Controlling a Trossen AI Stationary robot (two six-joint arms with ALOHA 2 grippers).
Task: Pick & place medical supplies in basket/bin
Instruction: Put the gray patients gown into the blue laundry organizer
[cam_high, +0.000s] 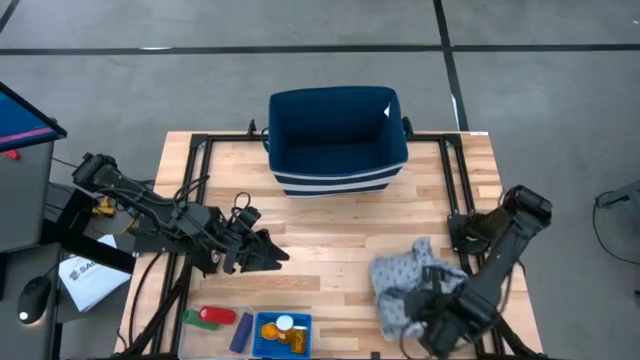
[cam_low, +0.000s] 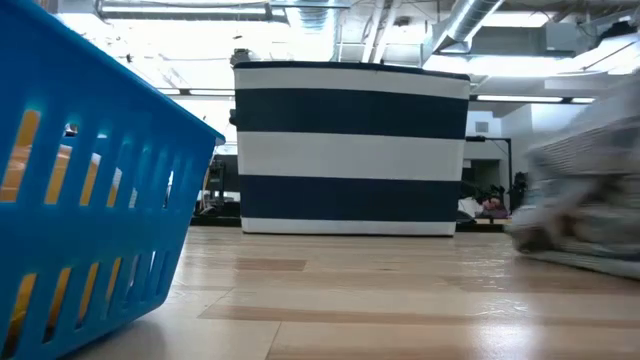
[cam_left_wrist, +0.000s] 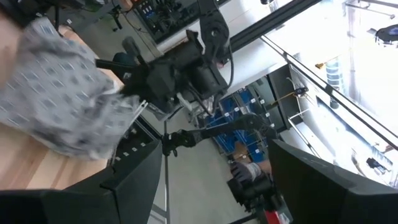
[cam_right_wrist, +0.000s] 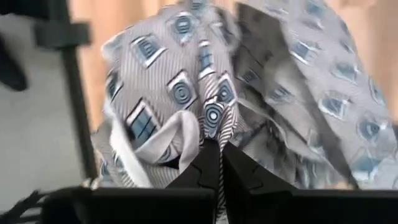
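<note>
The small bright-blue basket (cam_high: 283, 333) stands at the table's near edge and fills the left of the low view (cam_low: 90, 200). Orange pill bottles (cam_high: 272, 329), one white-capped (cam_high: 286, 323), lie inside it. A red cylinder (cam_high: 218, 315) and a green roll (cam_high: 194, 317) lie in a clear tray left of it. My left gripper (cam_high: 275, 255) hovers open above the table's middle-left, its fingers (cam_left_wrist: 137, 180) wide apart and touching nothing. My right gripper (cam_high: 428, 300) is at the near right, shut on a grey patterned cloth (cam_high: 405, 280). My right gripper (cam_right_wrist: 219, 149) pinches a bunched fold (cam_right_wrist: 211, 118) of the grey patterned cloth between its two fingertips. It comes slanting down from the table's near right. The cloth spreads out crumpled beyond the fingers, and its lower part (cam_low: 590, 250) lies on the table.
A large navy tub with white stripes (cam_high: 335, 140) stands at the table's far middle (cam_low: 350, 150). A dark bluish oblong item (cam_high: 241, 332) lies against the basket's left side. Black frame rails (cam_high: 190, 190) run along the table's left and right sides. Bare wood lies between tub and basket.
</note>
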